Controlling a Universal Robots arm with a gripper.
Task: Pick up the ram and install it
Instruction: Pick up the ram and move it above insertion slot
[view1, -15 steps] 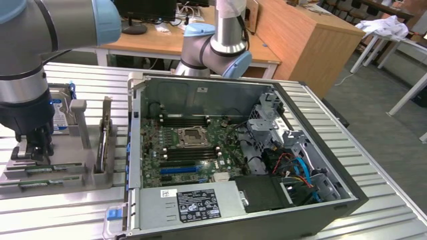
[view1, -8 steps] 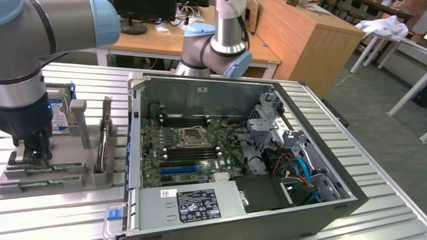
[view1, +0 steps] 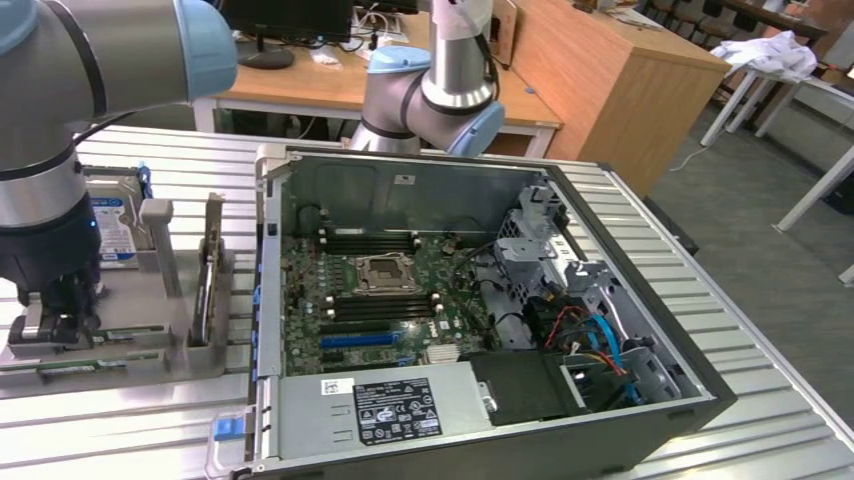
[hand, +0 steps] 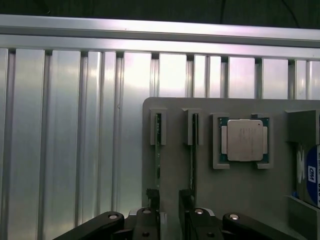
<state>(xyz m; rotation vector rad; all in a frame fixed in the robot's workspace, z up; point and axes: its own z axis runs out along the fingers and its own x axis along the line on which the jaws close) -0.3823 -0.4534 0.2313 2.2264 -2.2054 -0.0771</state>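
Currently a grey tray (hand: 175, 160) is seen on the ribbed metal worktop (hand: 75, 130), and several things are held in it, among them the ram (hand: 158, 150) in one slot, a second stick (hand: 194, 150) in the slot just beside it, a square processor (hand: 244, 140) laid flat in its own pocket, and a hard drive (hand: 312, 175) with a blue label at the tray's edge. The ram is stood on its long edge with one end caught in a small grey bracket. Its long axis is set parallel to the second stick and to the worktop's ribs, and its other end is pointed toward the tool (hand: 169, 202). It is seen edge-on as a thin green strip, and its chips cannot be made out. The tool is spread apart over the near ends of the two sticks and nothing is grasped; whether the ram is touched cannot be told. In the exterior view an open computer case (view1: 400, 195) is seen to that view's right of the tray, and a motherboard (view1: 310, 300) with black memory slots (view1: 374, 240) and a power supply (view1: 387, 405) are housed in it.
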